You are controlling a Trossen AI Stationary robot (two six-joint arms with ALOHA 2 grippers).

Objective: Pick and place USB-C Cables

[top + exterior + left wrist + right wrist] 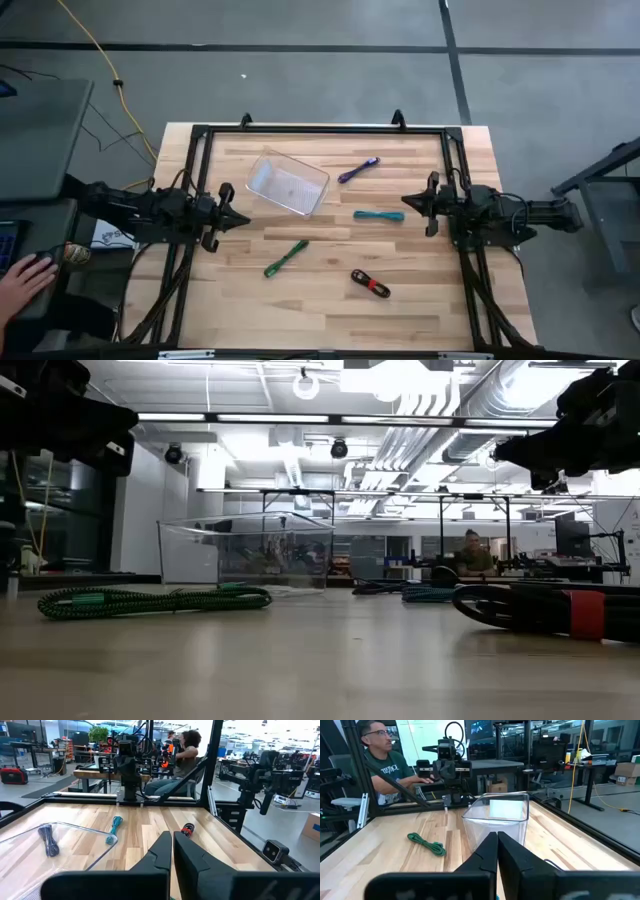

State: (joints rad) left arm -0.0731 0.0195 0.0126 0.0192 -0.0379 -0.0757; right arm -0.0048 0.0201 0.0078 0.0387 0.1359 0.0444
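Pale wood table [420, 300], clear plastic bin [287, 183]

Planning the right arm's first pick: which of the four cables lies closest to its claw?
The teal cable: it lies just in front of the right claw, while the purple, green and black ones sit farther off.

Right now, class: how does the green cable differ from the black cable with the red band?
The green cable lies stretched long and thin; the black cable is a shorter, thicker bundle. The green one has a green band; the black one wears a red band. Both lie loose on the table, outside the bin.
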